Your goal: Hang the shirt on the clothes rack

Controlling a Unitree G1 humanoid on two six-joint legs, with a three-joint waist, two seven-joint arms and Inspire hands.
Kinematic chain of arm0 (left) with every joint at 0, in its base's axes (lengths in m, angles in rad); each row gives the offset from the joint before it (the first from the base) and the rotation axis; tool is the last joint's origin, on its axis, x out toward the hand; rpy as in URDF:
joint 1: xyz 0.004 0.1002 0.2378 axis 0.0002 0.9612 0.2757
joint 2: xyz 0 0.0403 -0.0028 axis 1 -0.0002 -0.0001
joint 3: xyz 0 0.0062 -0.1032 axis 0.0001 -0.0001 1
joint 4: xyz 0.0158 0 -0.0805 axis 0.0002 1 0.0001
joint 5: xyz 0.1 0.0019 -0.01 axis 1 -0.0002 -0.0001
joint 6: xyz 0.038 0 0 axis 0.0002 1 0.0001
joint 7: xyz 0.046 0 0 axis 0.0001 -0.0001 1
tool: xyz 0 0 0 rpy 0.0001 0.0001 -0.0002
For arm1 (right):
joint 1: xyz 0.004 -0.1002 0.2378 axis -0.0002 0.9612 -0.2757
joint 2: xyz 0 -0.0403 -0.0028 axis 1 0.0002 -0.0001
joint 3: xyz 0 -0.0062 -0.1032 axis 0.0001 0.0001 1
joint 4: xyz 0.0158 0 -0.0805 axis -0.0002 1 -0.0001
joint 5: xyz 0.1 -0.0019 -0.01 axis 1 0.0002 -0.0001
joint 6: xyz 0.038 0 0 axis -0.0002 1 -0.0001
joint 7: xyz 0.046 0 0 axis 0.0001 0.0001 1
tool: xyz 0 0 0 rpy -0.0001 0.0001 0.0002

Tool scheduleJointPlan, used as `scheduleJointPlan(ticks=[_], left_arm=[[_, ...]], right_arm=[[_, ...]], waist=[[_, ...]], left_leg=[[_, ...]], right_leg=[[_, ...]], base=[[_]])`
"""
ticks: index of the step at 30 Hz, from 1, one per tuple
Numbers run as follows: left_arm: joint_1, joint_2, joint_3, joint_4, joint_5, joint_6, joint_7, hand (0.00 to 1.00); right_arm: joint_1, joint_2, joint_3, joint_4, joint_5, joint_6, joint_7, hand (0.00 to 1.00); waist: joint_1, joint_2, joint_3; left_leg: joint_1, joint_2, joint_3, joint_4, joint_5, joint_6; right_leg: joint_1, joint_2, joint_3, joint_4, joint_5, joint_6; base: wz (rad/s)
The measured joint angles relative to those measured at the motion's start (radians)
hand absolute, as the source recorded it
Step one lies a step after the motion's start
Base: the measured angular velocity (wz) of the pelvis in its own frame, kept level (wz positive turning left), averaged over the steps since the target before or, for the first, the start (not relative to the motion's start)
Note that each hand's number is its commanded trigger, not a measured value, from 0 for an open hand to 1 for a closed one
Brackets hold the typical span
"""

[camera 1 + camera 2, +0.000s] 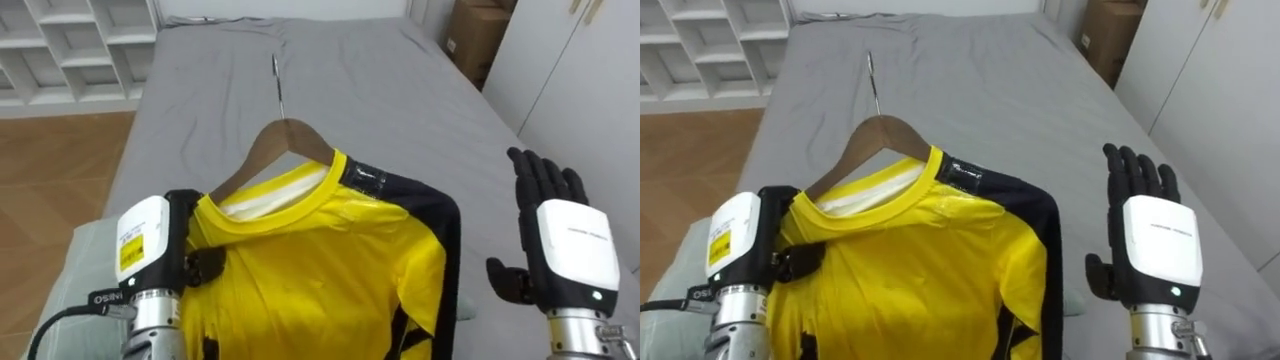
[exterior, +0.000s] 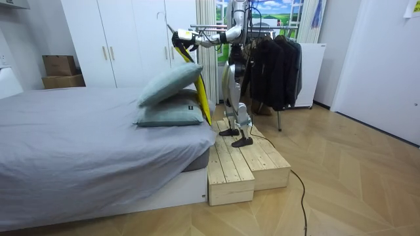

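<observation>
Bed [image 1: 400, 90] takes up most of the scene: a broad, flat mattress under a smooth grey sheet with a few soft creases. In the room view, white flat-fronted wardrobes [image 2: 125, 39] stand behind it, and a rail of dark, limp garments [image 2: 279, 65] hangs behind the robot. The robot stands upright on a low stepped platform [image 2: 246, 164] of pale, rough wooden planks, set against the bed's end. Two plump grey pillows [image 2: 170, 98] are stacked there, the upper one tilted. White open shelving [image 1: 70, 45] and a brown wood floor [image 1: 50, 170] lie at the bed's left, and a cardboard box [image 1: 475, 35] sits at its far right.

The yellow shirt [image 1: 320, 260] is held up in front of the robot over the bed. Its cloth is slick and slightly shiny, with a ribbed round collar and black sleeves and side panels. It is draped on a curved wooden hanger [image 1: 290, 140], whose shoulders slope down inside the neck.

The left robot hand [image 1: 150, 245], with a white plate on its back, has its dark fingers curled onto the shirt's shoulder, pinching the cloth there. The right robot hand [image 1: 565, 245] stands upright to the right, apart from the shirt, with its black fingers straight and spread and nothing in its grasp.

A thin curved metal hook [image 1: 278, 85] rises from the hanger's peak, pointing away from the robot.
</observation>
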Motion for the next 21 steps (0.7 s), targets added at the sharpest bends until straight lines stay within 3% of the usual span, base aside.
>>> scheduleJointPlan(ticks=[3,8,12,21], left_arm=[[0.000,0.003,-0.004,-0.031,0.008,-0.031,0.011,1.00],[0.000,0.003,-0.010,-0.031,0.007,-0.031,0.012,1.00],[0.000,0.003,-0.011,-0.031,0.026,-0.031,0.012,1.00],[0.000,0.004,-0.045,-0.031,0.085,-0.031,0.013,1.00]], right_arm=[[-0.004,-0.007,0.001,-0.040,-0.001,-0.006,0.008,0.00],[-0.004,-0.010,0.003,-0.062,-0.001,-0.009,0.017,0.00],[-0.004,-0.041,0.046,-0.062,-0.006,-0.009,0.028,0.00],[-0.004,-0.046,0.070,-0.140,-0.043,-0.008,0.056,0.00]], waist=[[0.007,-0.001,-0.0004],[0.014,-0.004,-0.0007],[0.019,-0.004,-0.0010],[0.020,-0.005,-0.0041]], left_leg=[[0.002,-0.001,0.000,0.000,0.000,0.000],[0.002,-0.002,0.000,0.000,0.000,0.000],[0.002,-0.002,0.000,0.000,0.000,0.000],[0.002,-0.001,0.000,0.001,0.000,0.000]], right_leg=[[0.002,-0.001,0.001,0.001,0.000,0.000],[0.002,-0.001,0.001,0.001,0.000,0.000],[0.002,-0.001,0.000,0.001,0.000,0.000],[0.002,-0.001,-0.001,0.001,0.000,0.000]], base=[[0.00],[0.00],[0.00],[0.00]])
